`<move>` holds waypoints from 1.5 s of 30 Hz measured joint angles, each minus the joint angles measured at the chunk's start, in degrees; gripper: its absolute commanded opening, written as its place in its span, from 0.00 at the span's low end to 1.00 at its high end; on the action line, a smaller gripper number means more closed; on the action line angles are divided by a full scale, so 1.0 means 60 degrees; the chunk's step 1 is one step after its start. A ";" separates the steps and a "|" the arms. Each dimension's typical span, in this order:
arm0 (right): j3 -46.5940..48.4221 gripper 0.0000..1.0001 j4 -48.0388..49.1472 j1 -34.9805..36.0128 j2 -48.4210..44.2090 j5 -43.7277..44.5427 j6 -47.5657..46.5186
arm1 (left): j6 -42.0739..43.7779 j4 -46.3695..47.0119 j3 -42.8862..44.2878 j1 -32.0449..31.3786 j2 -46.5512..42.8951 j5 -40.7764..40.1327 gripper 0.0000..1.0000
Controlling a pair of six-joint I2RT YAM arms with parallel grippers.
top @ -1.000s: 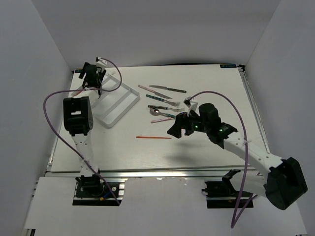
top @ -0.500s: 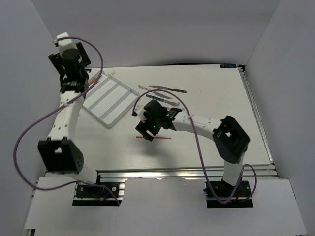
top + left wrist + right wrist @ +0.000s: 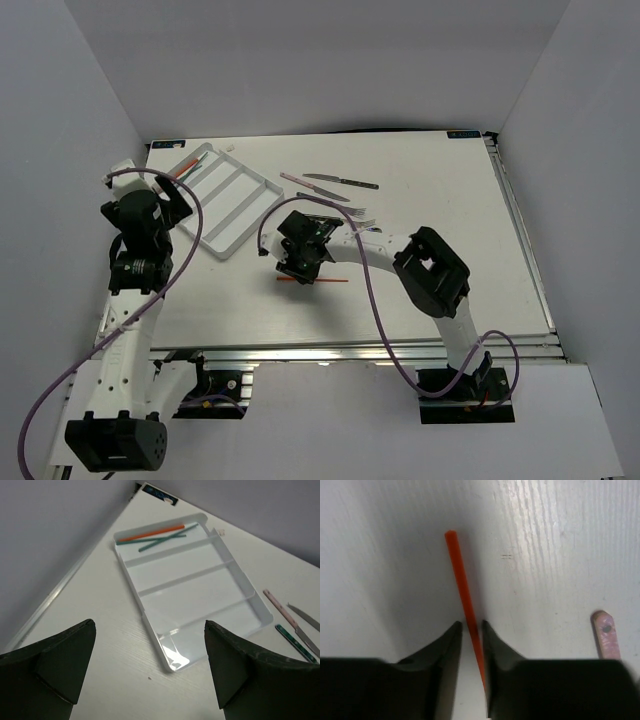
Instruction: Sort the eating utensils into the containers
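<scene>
An orange chopstick lies on the table in front of the white tray. My right gripper is down over its left end. In the right wrist view the orange chopstick runs between the fingertips of my right gripper; the jaws are narrow, with a thin gap showing beside the stick. My left gripper hangs wide open and empty left of the tray. The left wrist view shows the tray with an orange chopstick and teal chopsticks in its far compartment.
Several knives, forks and spoons lie in a loose group behind my right gripper. A pink handle end lies just behind my right fingers. White walls enclose the table on the left, back and right.
My right gripper has come down over the orange chopstick and its jaws have narrowed around it. My left arm has pulled back from the tray toward the near left, its jaws wide.
</scene>
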 measured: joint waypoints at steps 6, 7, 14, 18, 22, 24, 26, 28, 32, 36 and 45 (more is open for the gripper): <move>0.0193 0.00 -0.0153 -0.0004 0.0160 -0.0568 -0.0342 | -0.0255 -0.0714 0.0062 0.0000 0.0306 0.1180 0.98; 0.0189 0.00 -0.0149 -0.0025 0.0160 -0.0630 -0.0346 | -0.0299 -0.0849 0.0127 0.0000 0.0372 0.1421 0.98; -0.1118 0.00 0.0692 -0.0346 -0.0761 -0.1173 0.0794 | -0.1341 -0.0484 0.0036 -0.0076 0.0601 0.4550 0.98; -0.3071 0.00 0.2186 -0.1610 -0.2929 -0.2273 0.3537 | -0.2550 0.0732 -0.1162 -0.0470 0.0095 0.6375 0.98; -0.4197 0.00 0.4313 -0.3497 -0.4703 -0.3257 0.6156 | -0.4000 0.2616 -0.2259 -0.1126 -0.0288 0.7464 0.98; -0.4397 0.00 0.5118 -0.3730 -0.4998 -0.3657 0.7038 | -0.4594 0.3581 -0.2575 -0.1741 -0.0310 0.7756 0.98; -0.4703 0.00 0.5941 -0.3621 -0.5195 -0.4149 0.7843 | -0.4976 0.4459 -0.2714 -0.2404 -0.0175 0.7960 0.98; -0.5053 0.00 0.6524 -0.3483 -0.5402 -0.4634 0.8593 | -0.5187 0.5140 -0.2776 -0.2951 0.0004 0.8076 0.96; -0.5399 0.00 0.7391 -0.3322 -0.5763 -0.5373 0.9635 | -0.5428 0.6298 -0.2907 -0.3526 0.0382 0.8218 0.88; -0.5468 0.00 0.7952 -0.3330 -0.6247 -0.5668 1.0123 | -0.5242 0.6306 -0.2892 -0.3814 0.0714 0.8021 0.83; -0.5464 0.00 0.8408 -0.2987 -0.6502 -0.5938 1.0255 | -0.5337 0.6481 -0.2871 -0.4430 0.1220 0.7654 0.57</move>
